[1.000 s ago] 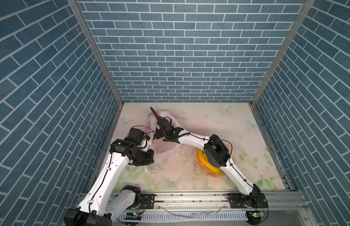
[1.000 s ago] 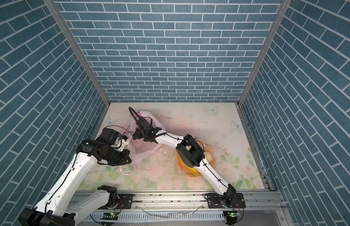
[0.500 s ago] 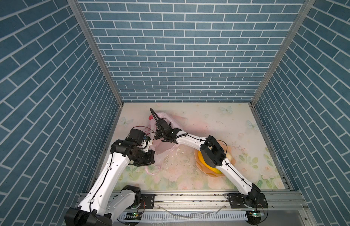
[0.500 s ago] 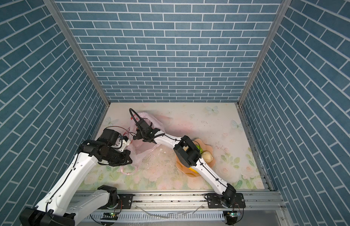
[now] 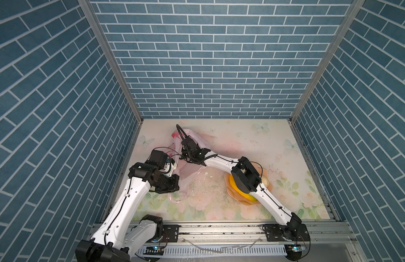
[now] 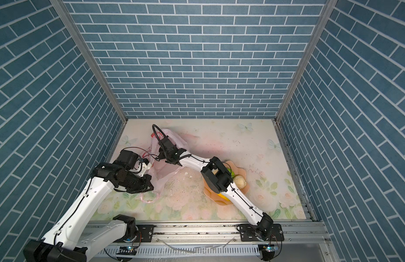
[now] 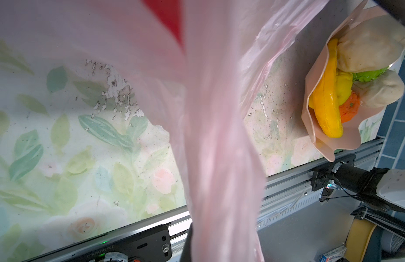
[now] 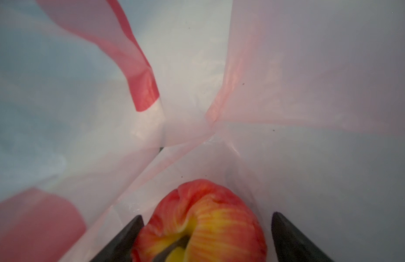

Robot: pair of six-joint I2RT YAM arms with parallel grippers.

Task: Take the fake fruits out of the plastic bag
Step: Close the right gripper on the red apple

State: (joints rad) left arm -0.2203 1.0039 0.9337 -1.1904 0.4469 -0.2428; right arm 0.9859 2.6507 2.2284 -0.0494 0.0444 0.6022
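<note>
One plastic bag (image 5: 192,174), one peach bowl (image 7: 328,147), seven fake fruits (image 6: 240,181), two claws. The right claw (image 8: 207,215) is deep inside the bag, its two dark fingers (image 8: 287,236) apart with the single red apple (image 8: 208,229) between them. One finger is right at the fruit's skin, the other stands off, and pink film closes in ahead of the claw and on all sides. The left claw (image 5: 174,167), just beside the right claw at the bag's mouth, is pinched together on a gathered strip of the film. Well to the right of the right claw sits the bowl, partly covered by that arm's elbow in both top views. It holds six fruits: one banana (image 7: 326,108), one tangerine (image 7: 350,110), one wrinkly yellow fruit (image 7: 343,89), one green fruit (image 7: 369,76), two cream-white lumps (image 7: 369,50) (image 7: 378,93). Bag and bowl lie apart on the flowered table (image 5: 242,145).
</note>
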